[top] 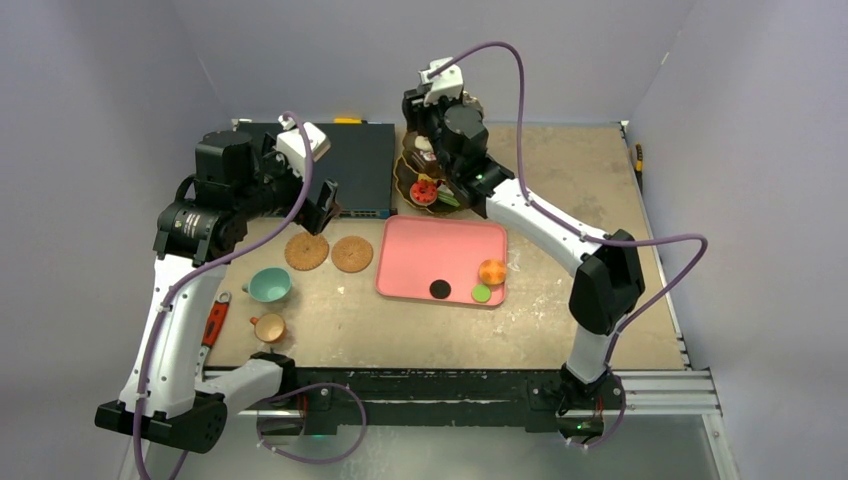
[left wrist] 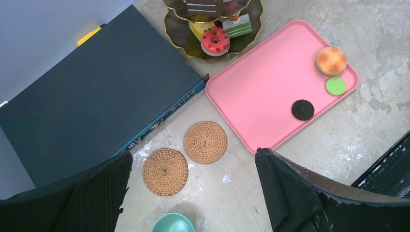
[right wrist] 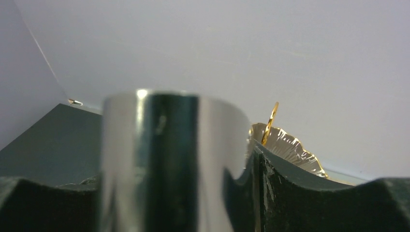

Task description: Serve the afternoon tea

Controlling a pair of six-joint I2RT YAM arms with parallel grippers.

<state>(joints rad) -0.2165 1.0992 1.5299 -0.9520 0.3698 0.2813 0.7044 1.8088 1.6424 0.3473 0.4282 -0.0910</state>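
Landmark: one pink tray, lying flat in the middle of the table.
On the tray: three sweets, all in its near half. They are one orange round cake, one green macaron just in front of it, and one black cookie to the macaron's left.
Tiered stand: one, dark and scalloped with a gold rod, just beyond the tray's far left corner.
Cakes on the stand: at least five can be counted. On the bottom tier are a red doughnut, a green-and-white slice and a yellow piece. A brown layered slice and a pink piece sit on a higher tier.
Coasters: two, brown and woven, just left of the tray, close together but apart: left coaster and right coaster. Both are bare.
Cups: two, left of the tray and nearer than the coasters. The teal cup comes first, with the smaller tan cup nearer again.
Left claw: spread fully wide and holding nothing, hovering above the coasters.
Right claw: raised at the stand. A blurred shiny cylinder fills the gap between its fingers. I cannot tell how far open it is or whether it grips.
Other: one dark flat box left of the stand, and one red-handled tool beside the tan cup.
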